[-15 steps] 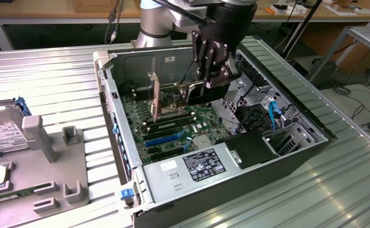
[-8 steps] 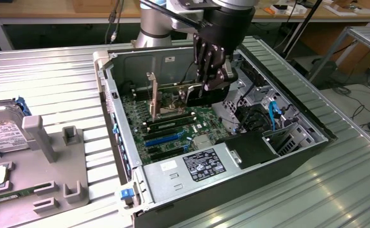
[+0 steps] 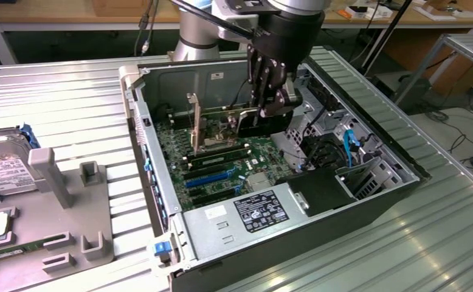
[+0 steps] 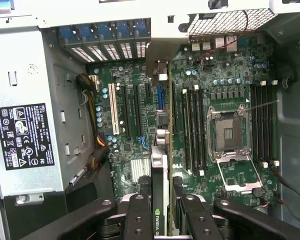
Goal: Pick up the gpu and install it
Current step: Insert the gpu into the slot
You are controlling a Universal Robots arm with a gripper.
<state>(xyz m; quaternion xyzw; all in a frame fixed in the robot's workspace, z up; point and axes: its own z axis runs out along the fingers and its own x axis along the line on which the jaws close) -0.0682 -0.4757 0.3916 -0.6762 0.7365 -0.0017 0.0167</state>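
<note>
On the ribbed metal table point(image 3: 58, 109) lies an open grey computer case point(image 3: 143, 140). The black claw point(image 3: 269, 106) pinches the flat black gpu card point(image 3: 220, 115) edge-down just beneath it, probably to line up with the green motherboard point(image 3: 220, 164).

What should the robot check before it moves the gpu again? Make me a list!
1. The gripper is shut on the gpu: ok.
2. The gpu is inside the case, over the motherboard: ok.
3. The gpu stands on its edge: ok.
4. The cables are apart from the gpu: ok.
5. The gpu is lined up with a slot: cannot tell.
6. The gpu is pushed fully in: not yet.
</note>
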